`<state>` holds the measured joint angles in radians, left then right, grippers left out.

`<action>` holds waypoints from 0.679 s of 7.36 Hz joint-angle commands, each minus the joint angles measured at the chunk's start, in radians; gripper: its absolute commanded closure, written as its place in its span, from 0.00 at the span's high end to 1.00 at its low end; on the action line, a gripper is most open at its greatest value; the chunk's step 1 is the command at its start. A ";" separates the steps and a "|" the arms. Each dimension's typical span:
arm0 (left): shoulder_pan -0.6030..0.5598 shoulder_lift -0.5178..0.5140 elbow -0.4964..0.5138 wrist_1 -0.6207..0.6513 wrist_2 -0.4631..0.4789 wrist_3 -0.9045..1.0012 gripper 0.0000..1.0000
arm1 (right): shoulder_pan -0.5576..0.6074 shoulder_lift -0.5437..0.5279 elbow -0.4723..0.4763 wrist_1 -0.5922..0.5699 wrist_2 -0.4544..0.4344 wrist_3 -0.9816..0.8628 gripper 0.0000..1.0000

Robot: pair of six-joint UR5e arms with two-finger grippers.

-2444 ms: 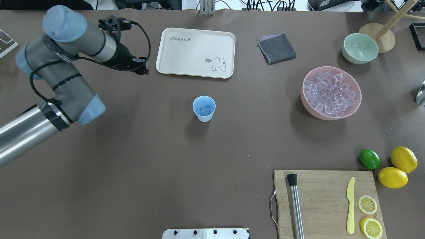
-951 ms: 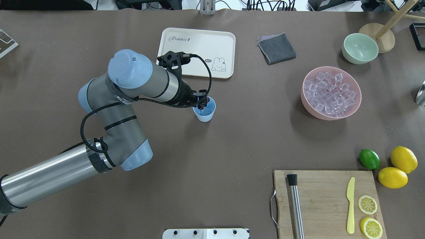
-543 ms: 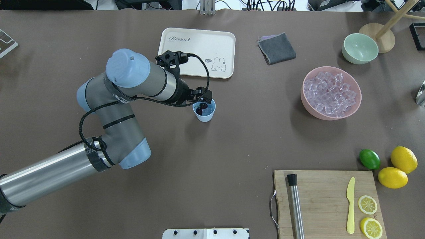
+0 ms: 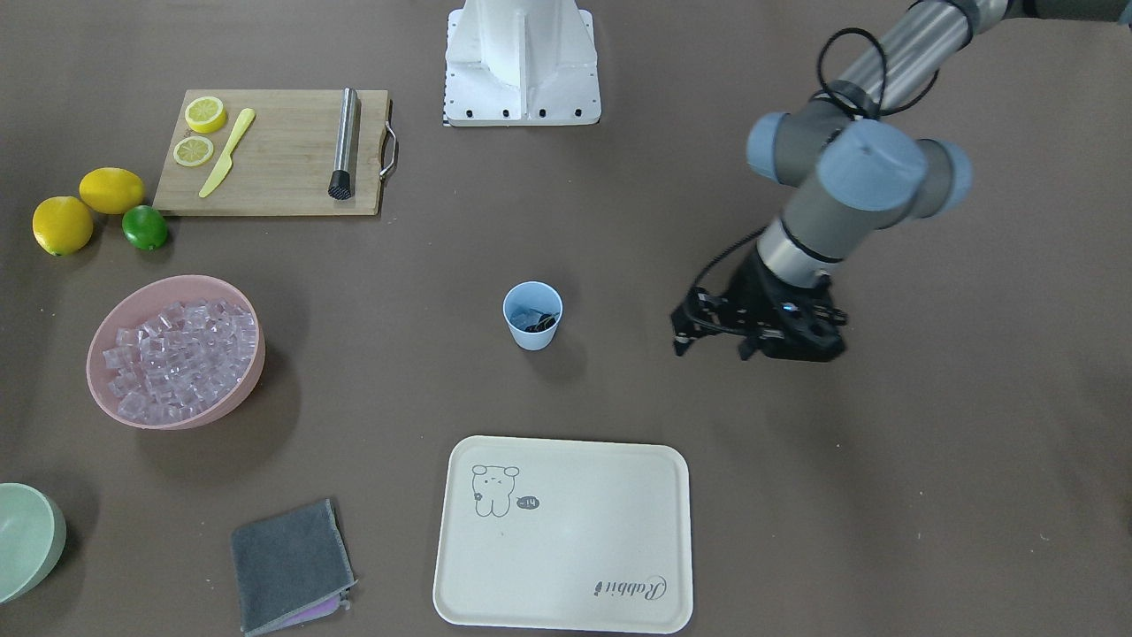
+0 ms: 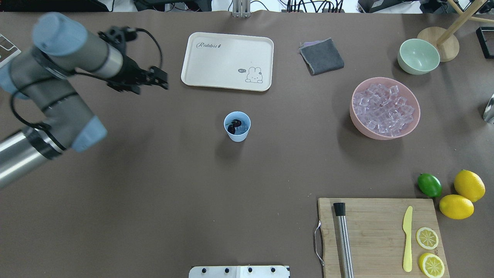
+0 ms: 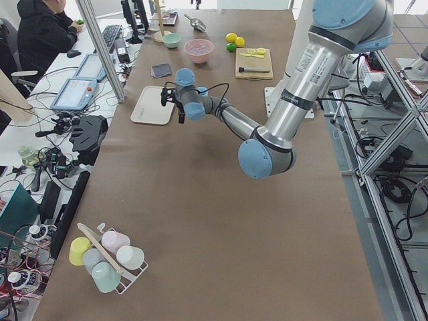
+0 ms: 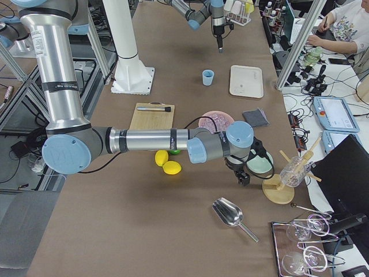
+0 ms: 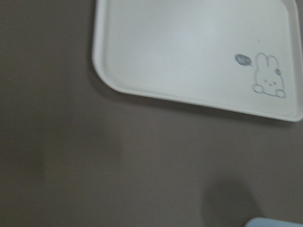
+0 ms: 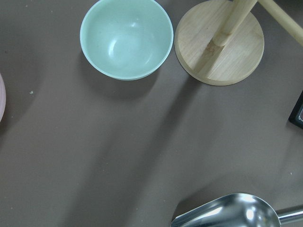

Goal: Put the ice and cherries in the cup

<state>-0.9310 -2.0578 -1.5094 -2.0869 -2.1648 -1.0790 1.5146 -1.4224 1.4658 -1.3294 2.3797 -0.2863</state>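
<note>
The light-blue cup [image 5: 237, 126] [image 4: 532, 316] stands upright mid-table. Inside it lie the dark cherries [image 5: 233, 126] [image 4: 533, 324] on top of a few cubes of ice [image 5: 242, 130]. More ice [image 5: 384, 108] fills the pink bowl [image 5: 415, 116] to the right. My left gripper [image 5: 165, 80] [image 4: 712, 348] hangs open and empty, well to the cup's left and farther back, beside the tray. The left wrist view catches only the cup's rim [image 8: 274, 222] at its bottom edge. My right gripper [image 7: 244, 176] shows only in the exterior right view, near the green bowl; it is empty, but I cannot tell whether it is open or closed.
A cream rabbit tray [image 5: 227, 61] lies behind the cup, with a grey cloth [image 5: 321, 56] to its right. The pale green bowl [image 5: 418, 56], a wooden stand [image 9: 218, 42] and a metal scoop [image 9: 227, 213] sit far right. A cutting board [image 5: 380, 235], lime [image 5: 429, 185] and lemons occupy the near right.
My left gripper opened over the cup and dropped the cherries in. It has since pulled away to the left and back, empty.
</note>
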 commanded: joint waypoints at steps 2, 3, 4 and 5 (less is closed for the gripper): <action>-0.453 0.111 0.018 0.415 -0.176 0.776 0.98 | -0.010 0.000 -0.010 0.015 0.010 0.001 0.98; -0.564 0.114 0.043 0.542 -0.178 1.018 0.98 | -0.020 0.003 -0.008 0.018 0.009 0.010 0.98; -0.647 0.164 0.060 0.601 -0.187 1.182 0.98 | -0.020 0.003 -0.007 0.019 0.009 0.012 0.98; -0.658 0.270 0.043 0.578 -0.188 1.211 0.98 | -0.020 0.002 -0.007 0.019 0.007 0.010 0.98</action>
<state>-1.5295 -1.8864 -1.4632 -1.5386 -2.3474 0.0048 1.4959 -1.4199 1.4580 -1.3111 2.3883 -0.2766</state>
